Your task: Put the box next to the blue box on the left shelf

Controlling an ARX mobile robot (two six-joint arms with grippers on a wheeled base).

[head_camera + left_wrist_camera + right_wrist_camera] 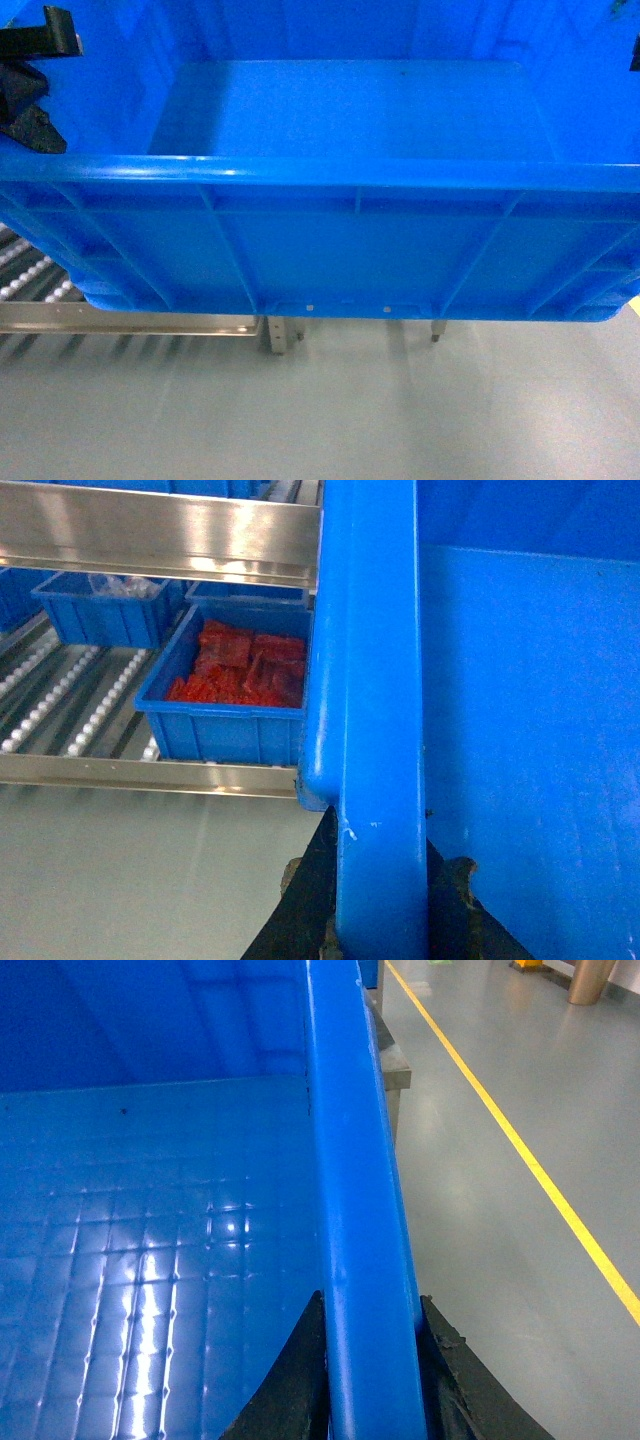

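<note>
I hold 1 box (pixel 340 250) with 2 tools, each clamped on a side rim. My left tool (pixel 378 900) pinches the box's left rim, 1 black finger (pixel 305 900) outside the wall and 1 inside. My right tool (pixel 370 1380) grips the box's right rim the same way. The box is open-topped and bare inside, its ribbed near wall facing me above the grey floor (pixel 320 410). Beyond the box's left corner lies the left shelf (pixel 150 775), its steel front lip and white roller tracks showing. On it, just beside the box's left wall, sits 1 small blue bin (pixel 225 730) of red pieces; 1 more blue bin (pixel 100 615) stands farther back. Right of the box, 1 yellow line (pixel 520 1150) crosses the floor.
</note>
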